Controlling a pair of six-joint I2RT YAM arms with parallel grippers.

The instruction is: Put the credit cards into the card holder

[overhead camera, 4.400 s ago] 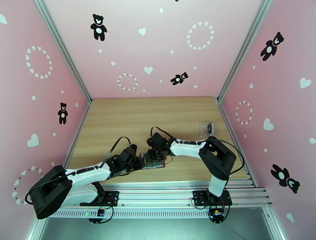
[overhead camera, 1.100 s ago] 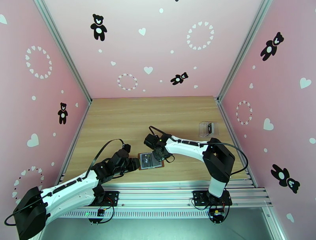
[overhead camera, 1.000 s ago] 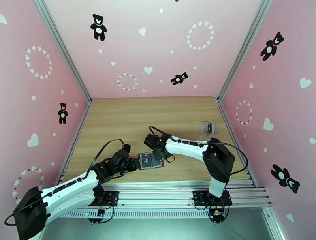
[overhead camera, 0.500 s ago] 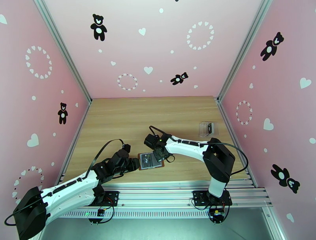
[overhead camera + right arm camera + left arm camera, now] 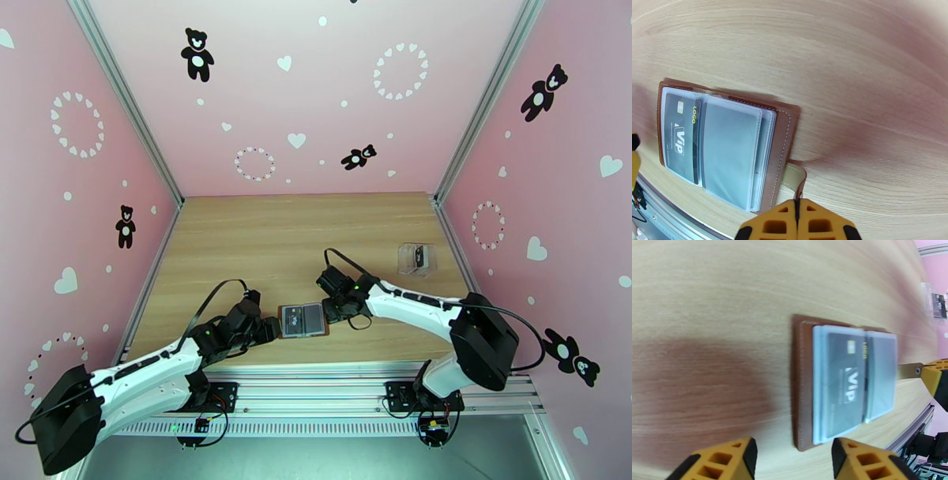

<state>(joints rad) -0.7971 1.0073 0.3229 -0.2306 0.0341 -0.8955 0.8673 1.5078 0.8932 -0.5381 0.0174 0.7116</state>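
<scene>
While the card holder [image 5: 785, 130] is laid open with a credit card [image 5: 679, 134] pocketed, the left gripper [image 5: 793, 453] is held spread beside it, the right gripper [image 5: 798, 207] pressed together at its tab [image 5: 796, 175].

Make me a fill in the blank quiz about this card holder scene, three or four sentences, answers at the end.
1. The brown card holder lies ___ on the wooden table.
2. The dark card in its see-through pocket reads ___.
3. The left hand is ___, while the right hand is shut.
4. The clear plastic box stands on the ___ arm's side of the table.
Answers: open; VIP; open; right.
</scene>
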